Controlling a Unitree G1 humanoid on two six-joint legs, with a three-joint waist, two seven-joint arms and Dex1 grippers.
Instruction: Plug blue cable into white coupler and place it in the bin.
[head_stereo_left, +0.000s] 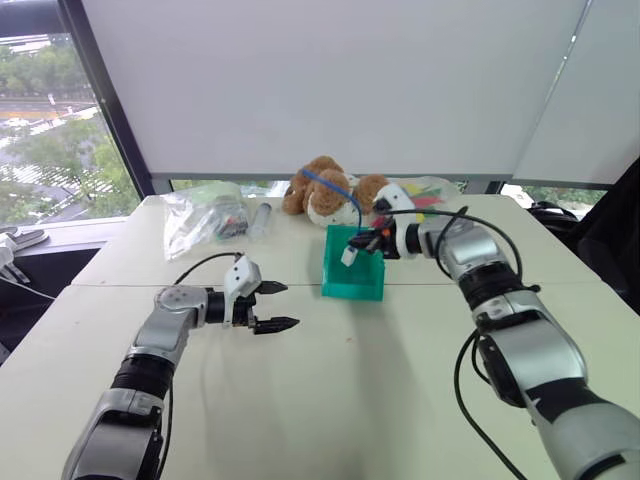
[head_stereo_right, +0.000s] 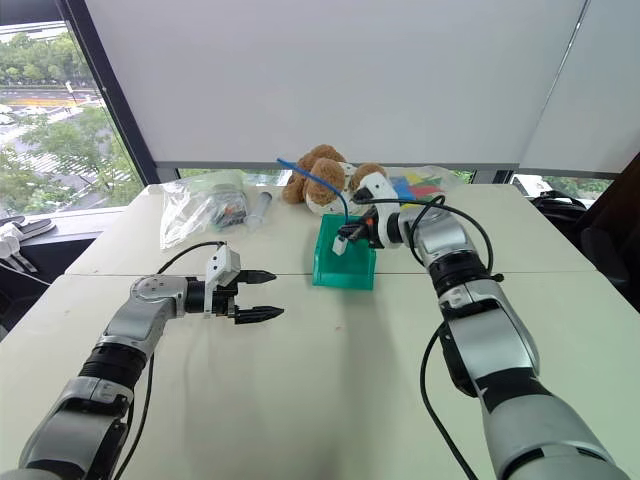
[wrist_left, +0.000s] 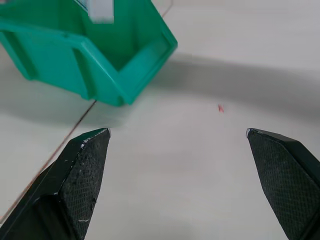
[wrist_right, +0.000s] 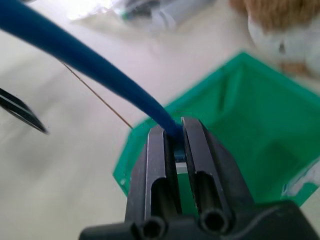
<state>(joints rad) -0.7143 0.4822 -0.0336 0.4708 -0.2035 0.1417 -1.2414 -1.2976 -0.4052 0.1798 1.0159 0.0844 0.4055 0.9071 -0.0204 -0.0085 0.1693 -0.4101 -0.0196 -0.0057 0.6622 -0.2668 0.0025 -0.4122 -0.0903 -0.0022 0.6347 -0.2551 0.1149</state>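
1. White roller blinds (head_stereo_left: 340, 80) covered the windows behind a pale tabletop (head_stereo_left: 330, 400).
2. Daylight and green trees (head_stereo_left: 60, 165) showed through the uncovered pane at left, past a dark window frame (head_stereo_left: 105, 100).

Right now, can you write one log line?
right gripper: shut on blue cable | white coupler: over bin | left gripper: open

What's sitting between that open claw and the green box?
Nothing: bare table separates the left gripper from the bin, clearest in the left wrist view.
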